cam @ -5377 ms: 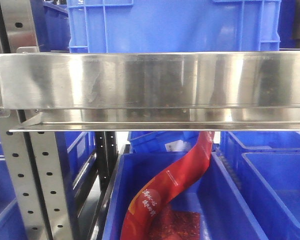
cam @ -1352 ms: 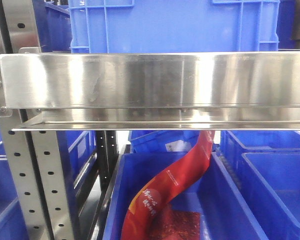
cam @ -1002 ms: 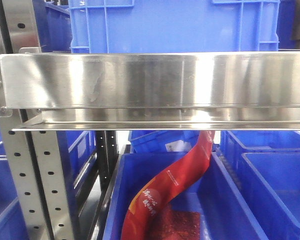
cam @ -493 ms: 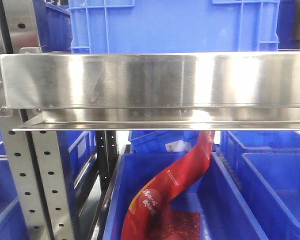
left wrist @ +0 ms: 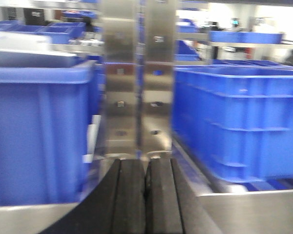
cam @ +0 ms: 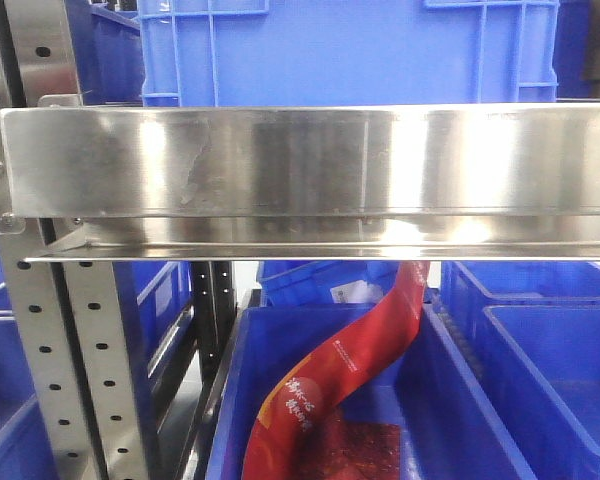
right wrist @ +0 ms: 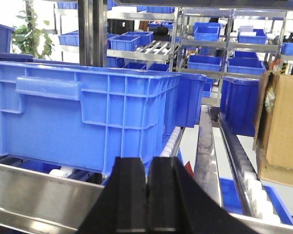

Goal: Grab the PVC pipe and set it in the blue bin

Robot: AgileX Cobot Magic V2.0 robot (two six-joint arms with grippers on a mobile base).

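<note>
Both left gripper (left wrist: 145,195) (view blurred) and right gripper (right wrist: 146,195) sit closed, empty

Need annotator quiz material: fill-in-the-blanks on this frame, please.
The left gripper and the right gripper are both ___, holding nothing.
The long wrapper in the lower bin is ___.
The box at the right of the right wrist view is made of ___.
Missing: shut; red; cardboard.
</note>
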